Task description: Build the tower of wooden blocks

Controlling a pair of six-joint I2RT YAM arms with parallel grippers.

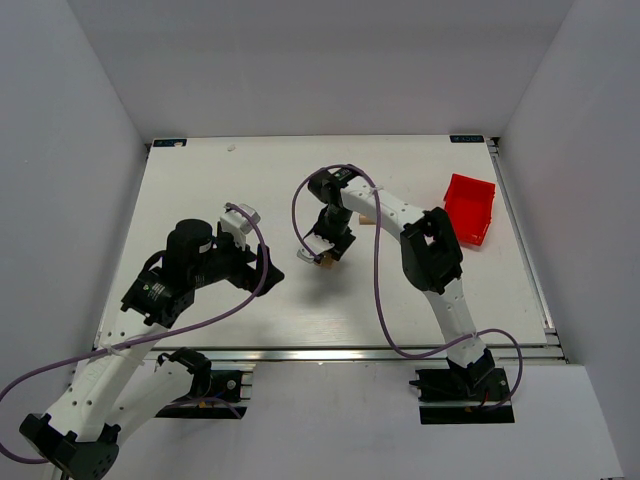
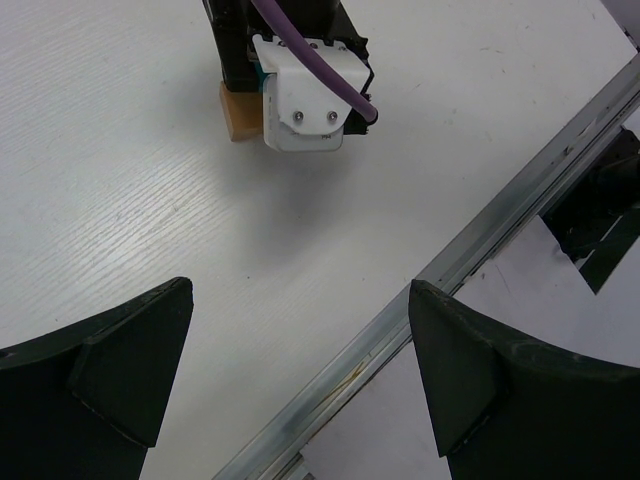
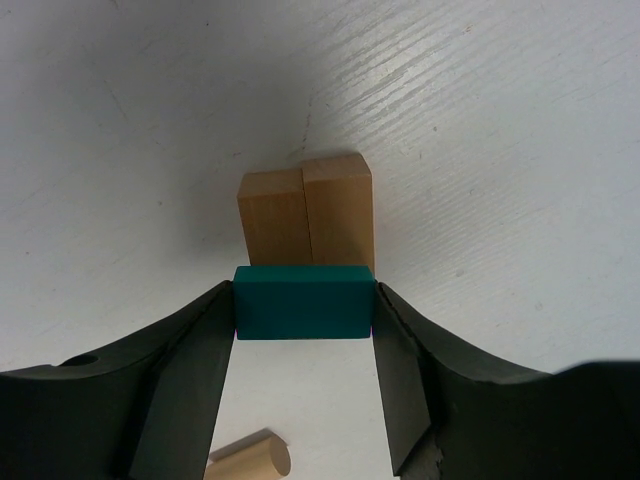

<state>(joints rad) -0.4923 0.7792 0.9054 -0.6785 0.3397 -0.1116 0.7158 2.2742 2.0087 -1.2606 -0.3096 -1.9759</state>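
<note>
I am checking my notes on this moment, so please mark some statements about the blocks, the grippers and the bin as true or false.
1. The right gripper is shut on the teal block. True.
2. The left gripper holds a block. False: it is open and empty.
3. Two tan blocks stand side by side, touching. True.
4. The red bin sits at the left side of the table. False: it is at the right side.
</note>
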